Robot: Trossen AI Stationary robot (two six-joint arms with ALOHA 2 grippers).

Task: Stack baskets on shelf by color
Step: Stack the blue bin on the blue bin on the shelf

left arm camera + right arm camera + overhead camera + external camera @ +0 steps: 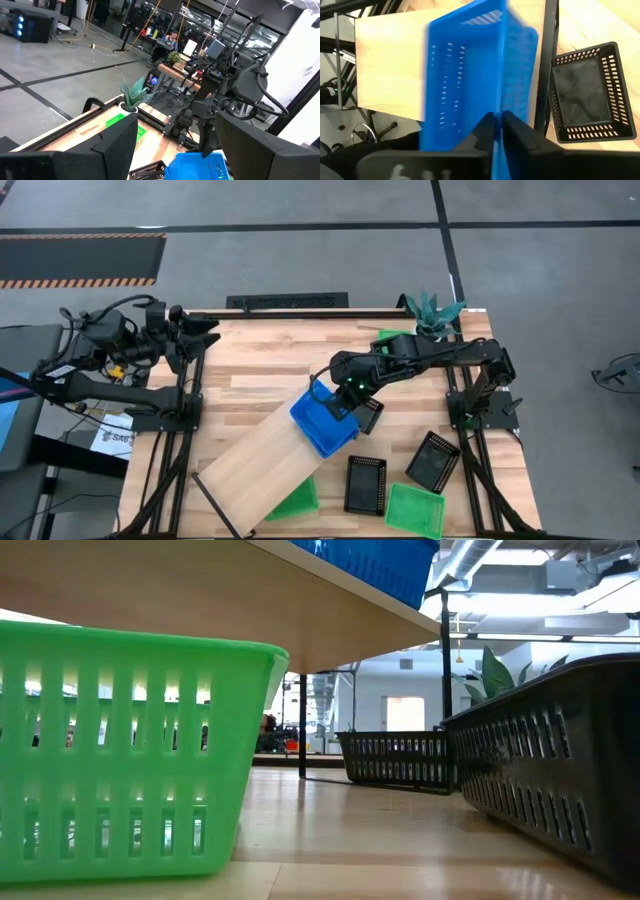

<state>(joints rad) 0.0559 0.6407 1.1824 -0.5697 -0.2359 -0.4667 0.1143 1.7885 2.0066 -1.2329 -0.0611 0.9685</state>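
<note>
The shelf (262, 462), a pale plank on a black frame, lies slantwise across the table. My right gripper (337, 396) is shut on a blue basket (323, 423) at the plank's far right end. The basket also shows in the right wrist view (465, 75). My left gripper (195, 330) waits open and empty at the table's far left corner. Black baskets (365, 485) (433, 462) (370, 416) rest on their bottoms on the table. Green baskets (393, 340) stand near the front edge (415, 510), under the shelf (295, 500) and by the plant. My right gripper pinches the blue basket's side wall at its rim (499, 107), one finger inside the basket and one outside. The fingers come from above and from the table's far right, slanting down. I cannot tell whether the basket rests on the plank or hangs just above it.
A plant in a white pot (432, 315) stands at the far right corner. In the low view the plank (250, 600) passes overhead, above a green basket (120, 750), with black baskets (395, 760) (560, 760) beside it. The far left part of the tabletop (260, 355) is bare.
</note>
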